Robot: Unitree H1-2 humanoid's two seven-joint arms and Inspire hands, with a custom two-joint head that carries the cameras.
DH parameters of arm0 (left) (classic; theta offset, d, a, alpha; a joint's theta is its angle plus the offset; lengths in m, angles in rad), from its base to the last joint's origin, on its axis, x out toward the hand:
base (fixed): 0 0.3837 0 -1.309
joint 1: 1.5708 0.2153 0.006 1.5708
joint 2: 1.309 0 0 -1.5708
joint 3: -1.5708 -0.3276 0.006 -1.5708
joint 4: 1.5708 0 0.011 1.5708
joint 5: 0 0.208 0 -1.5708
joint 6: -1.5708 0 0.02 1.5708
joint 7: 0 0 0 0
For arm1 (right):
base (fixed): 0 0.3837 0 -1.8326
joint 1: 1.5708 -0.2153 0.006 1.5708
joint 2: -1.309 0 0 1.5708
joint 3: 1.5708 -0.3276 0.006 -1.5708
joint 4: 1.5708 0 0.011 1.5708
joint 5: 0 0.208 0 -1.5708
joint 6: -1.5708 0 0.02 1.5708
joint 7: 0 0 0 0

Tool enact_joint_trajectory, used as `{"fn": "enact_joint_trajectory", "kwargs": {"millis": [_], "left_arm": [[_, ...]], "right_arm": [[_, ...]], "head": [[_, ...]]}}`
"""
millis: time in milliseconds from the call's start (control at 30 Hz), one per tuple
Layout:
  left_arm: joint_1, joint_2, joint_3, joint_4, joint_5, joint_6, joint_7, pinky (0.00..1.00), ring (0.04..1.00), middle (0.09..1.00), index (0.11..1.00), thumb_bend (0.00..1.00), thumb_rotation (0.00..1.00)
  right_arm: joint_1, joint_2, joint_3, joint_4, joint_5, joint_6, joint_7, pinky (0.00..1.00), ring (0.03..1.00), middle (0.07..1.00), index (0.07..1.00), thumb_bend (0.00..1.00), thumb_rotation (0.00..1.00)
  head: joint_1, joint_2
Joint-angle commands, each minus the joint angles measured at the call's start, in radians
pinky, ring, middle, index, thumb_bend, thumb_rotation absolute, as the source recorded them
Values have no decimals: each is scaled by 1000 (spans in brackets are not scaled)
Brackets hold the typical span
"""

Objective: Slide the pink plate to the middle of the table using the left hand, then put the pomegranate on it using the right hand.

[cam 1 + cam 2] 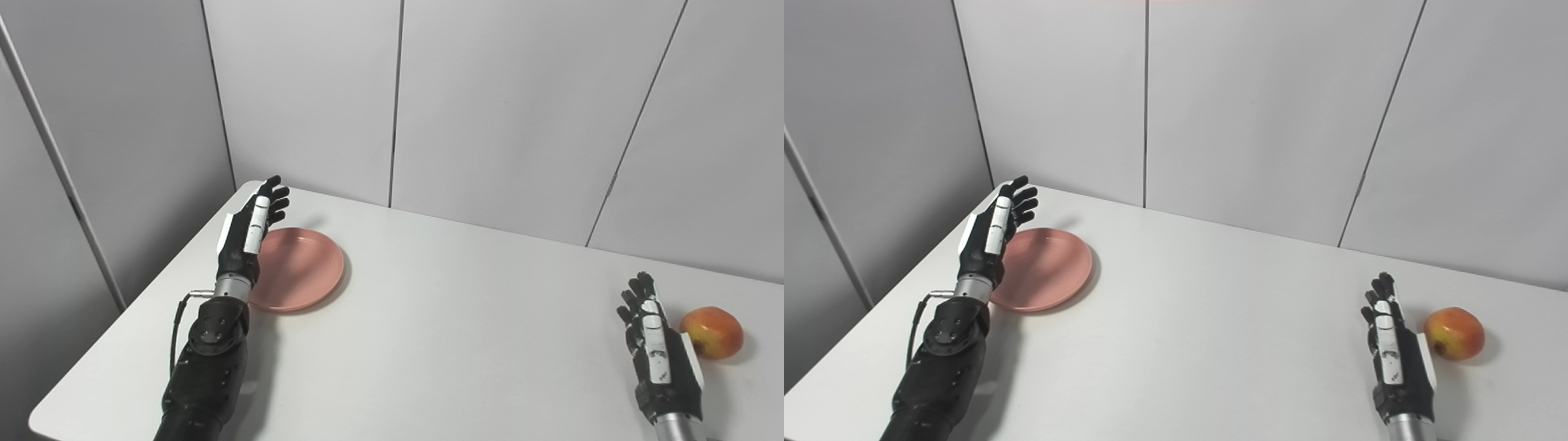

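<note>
The pink plate (300, 268) lies flat on the white table (441, 318) at the left, near the far left corner. My left hand (251, 229) is open, held edge-on at the plate's left rim, fingers pointing away from me; whether it touches the rim I cannot tell. The pomegranate (712, 332), red and yellow, sits on the table at the far right. My right hand (655, 343) is open and empty just left of the pomegranate, apart from it. Both also show in the right eye view: plate (1047, 266), pomegranate (1454, 334).
Grey wall panels (490, 104) stand close behind the table's far edge. The table's left edge runs just beside my left forearm (208, 361). Bare tabletop lies between the plate and the pomegranate.
</note>
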Motion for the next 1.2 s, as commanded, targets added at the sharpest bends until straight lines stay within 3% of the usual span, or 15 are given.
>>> {"fn": "enact_joint_trajectory", "kwargs": {"millis": [0,400,700,1167], "left_arm": [[-51,49,10,-35,16,-14,25,822,831,835,830,738,1000],[-40,82,41,-18,9,-4,52,787,814,821,823,765,1000],[-50,110,40,74,20,-63,61,779,810,819,819,784,1000],[-92,128,35,234,4,-79,59,824,844,846,846,786,1000]], "right_arm": [[18,5,-3,25,-1,-40,3,1000,1000,1000,1000,476,930],[18,3,-9,27,5,-49,10,1000,1000,1000,1000,491,911],[20,1,-7,23,-1,-52,7,1000,1000,1000,1000,482,915],[19,2,-10,24,3,-50,8,1000,1000,1000,1000,473,911]], "head": [[-1,0],[4,-1],[8,0],[13,-2]]}}
